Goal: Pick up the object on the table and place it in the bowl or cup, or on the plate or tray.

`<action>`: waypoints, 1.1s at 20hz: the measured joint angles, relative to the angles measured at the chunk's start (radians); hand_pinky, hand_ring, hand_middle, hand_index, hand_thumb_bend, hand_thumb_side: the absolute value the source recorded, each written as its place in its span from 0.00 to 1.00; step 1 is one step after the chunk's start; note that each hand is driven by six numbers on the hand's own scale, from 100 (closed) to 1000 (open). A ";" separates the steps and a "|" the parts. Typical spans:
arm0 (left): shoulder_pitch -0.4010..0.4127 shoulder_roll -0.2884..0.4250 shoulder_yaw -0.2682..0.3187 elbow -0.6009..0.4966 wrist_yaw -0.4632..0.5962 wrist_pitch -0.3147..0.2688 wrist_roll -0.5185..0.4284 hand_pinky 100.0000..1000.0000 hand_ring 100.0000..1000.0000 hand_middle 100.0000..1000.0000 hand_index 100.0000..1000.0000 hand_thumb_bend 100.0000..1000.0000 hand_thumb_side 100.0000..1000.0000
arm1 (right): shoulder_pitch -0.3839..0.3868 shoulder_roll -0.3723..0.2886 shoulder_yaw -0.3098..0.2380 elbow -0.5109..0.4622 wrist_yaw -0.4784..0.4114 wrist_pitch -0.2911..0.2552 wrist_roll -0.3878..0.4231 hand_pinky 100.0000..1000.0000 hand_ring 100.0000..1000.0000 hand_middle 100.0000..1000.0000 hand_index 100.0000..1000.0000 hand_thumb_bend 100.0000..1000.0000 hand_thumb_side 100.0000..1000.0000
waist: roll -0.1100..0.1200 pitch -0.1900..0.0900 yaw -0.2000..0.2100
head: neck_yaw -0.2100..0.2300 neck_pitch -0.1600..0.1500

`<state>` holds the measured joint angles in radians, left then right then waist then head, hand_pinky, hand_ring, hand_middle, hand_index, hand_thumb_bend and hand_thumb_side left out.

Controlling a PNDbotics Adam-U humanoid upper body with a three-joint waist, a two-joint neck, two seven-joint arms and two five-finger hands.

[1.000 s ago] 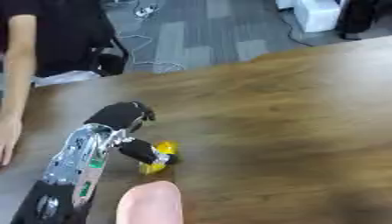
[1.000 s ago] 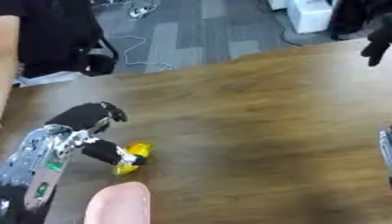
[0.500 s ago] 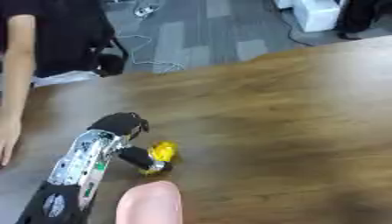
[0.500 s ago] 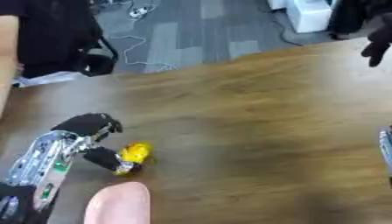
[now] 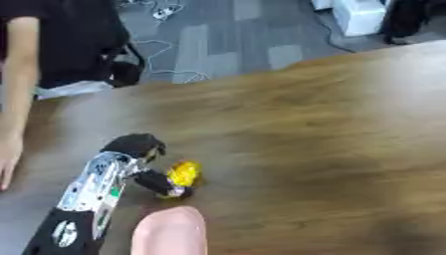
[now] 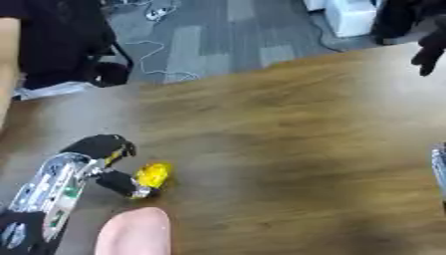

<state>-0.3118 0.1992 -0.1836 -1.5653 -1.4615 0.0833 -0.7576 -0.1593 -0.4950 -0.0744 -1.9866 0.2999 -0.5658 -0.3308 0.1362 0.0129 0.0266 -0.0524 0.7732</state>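
Both eye views look obliquely forward and down from the head onto the wooden table (image 5: 331, 129), facing its far edge; their fields overlap almost wholly.

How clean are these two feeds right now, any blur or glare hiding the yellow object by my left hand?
Left eye view: soft overall, the yellow object a blurry blob beside the left hand, shape unclear; no glare on it. Right eye view: equally soft, a pale sheen on the table well clear of the object; the pink thing at the bottom edge is out of focus, and the right hand shows dark at the upper right.
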 measured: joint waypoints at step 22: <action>-0.068 -0.044 0.012 0.152 -0.017 -0.002 0.010 0.27 0.50 0.65 0.79 0.65 0.74 | -0.008 0.000 0.000 0.000 -0.010 0.002 -0.002 0.13 0.31 0.44 0.69 0.00 1.00 | 0.003 -0.007 -0.012 | 0.000 0.000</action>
<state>-0.3794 0.1553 -0.1713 -1.4133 -1.4785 0.0817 -0.7474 -0.1677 -0.4953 -0.0743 -1.9866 0.2900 -0.5639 -0.3329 0.1389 0.0063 0.0151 -0.0526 0.7732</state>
